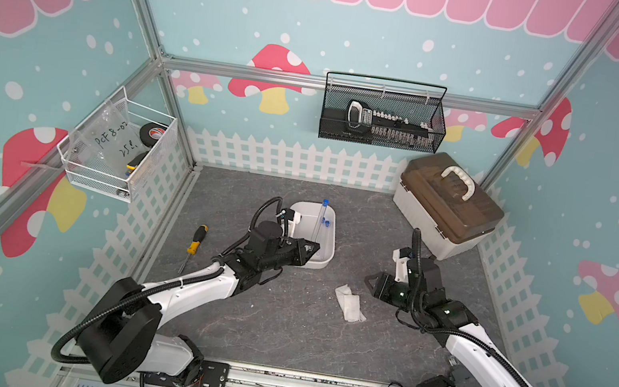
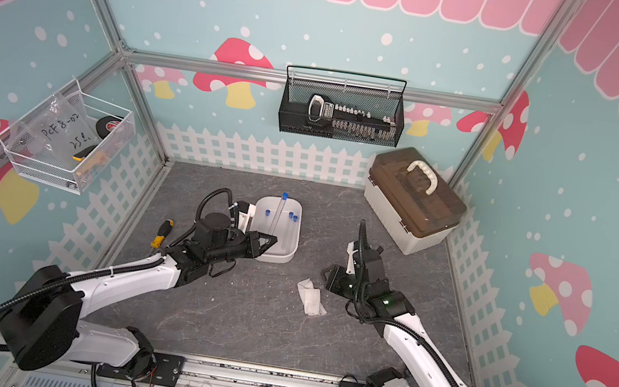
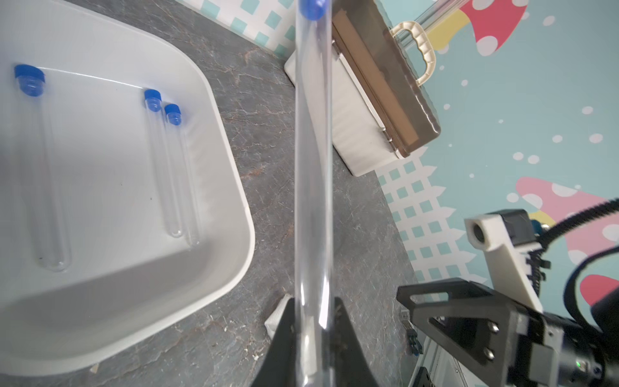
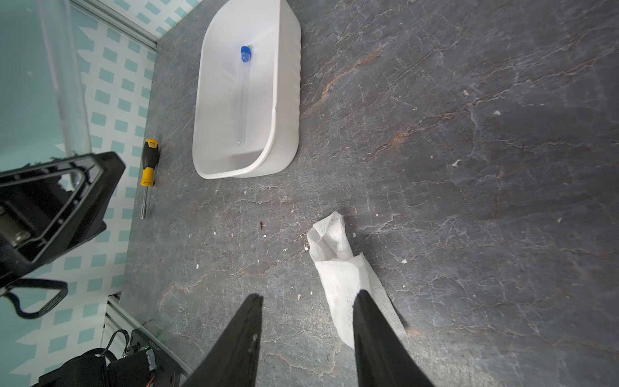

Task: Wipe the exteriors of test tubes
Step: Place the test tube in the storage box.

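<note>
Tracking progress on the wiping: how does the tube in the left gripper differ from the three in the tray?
The held tube stands roughly upright, cap uppermost, clamped near its bottom by the shut left gripper; the tray tubes lie flat in the white tray, untouched. The held tube is alone; two tray tubes lie side by side. All four are clear with blue caps.

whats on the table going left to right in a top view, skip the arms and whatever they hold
screwdriver → tray → cloth → toolbox
</note>
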Tool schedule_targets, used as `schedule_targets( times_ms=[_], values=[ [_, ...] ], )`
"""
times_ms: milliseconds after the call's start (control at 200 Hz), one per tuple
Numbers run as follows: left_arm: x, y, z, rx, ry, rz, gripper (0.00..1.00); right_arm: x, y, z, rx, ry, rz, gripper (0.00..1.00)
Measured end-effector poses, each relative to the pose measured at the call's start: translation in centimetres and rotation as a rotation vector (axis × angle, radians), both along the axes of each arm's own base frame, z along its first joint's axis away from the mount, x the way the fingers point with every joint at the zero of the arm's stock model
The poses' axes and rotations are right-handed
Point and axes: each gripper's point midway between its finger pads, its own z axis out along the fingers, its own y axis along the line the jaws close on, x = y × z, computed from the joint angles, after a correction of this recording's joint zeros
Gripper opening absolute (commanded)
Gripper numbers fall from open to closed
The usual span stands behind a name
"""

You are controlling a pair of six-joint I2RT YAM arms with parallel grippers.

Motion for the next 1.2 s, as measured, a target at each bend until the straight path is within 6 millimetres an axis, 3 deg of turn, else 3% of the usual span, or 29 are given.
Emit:
schedule_targets(
  times_ms=[180,445,630,816,986,1201],
  values=[
    [3.2,-0.5,-1.6,0.015,0.062,0.003,0.11,-0.6,-0.3,-0.1,0.002,0.000,-0.002,0.44],
    [6.1,-1.4,-4.5,0.058,0.160,0.024,0.13,-1.3,-0.8,-0.3,-0.001,-0.001,-0.011,0.44],
    [6.7,-0.6,-6.9,0.104,0.242,0.074,0.13,-1.6,-1.1,-0.3,0.003,-0.007,-0.017,0.44],
    [6.6,0.2,-8.0,0.149,0.292,0.103,0.13,-1.9,-1.3,-0.8,-0.004,-0.001,-0.021,0.44],
    [7.8,0.4,-8.7,0.176,0.318,0.125,0.13,-2.0,-1.3,-1.1,-0.007,0.006,-0.020,0.44],
    [8.4,0.9,-11.3,0.220,0.387,0.144,0.14,-2.2,-1.5,-1.0,-0.005,-0.006,-0.023,0.44]
  ],
)
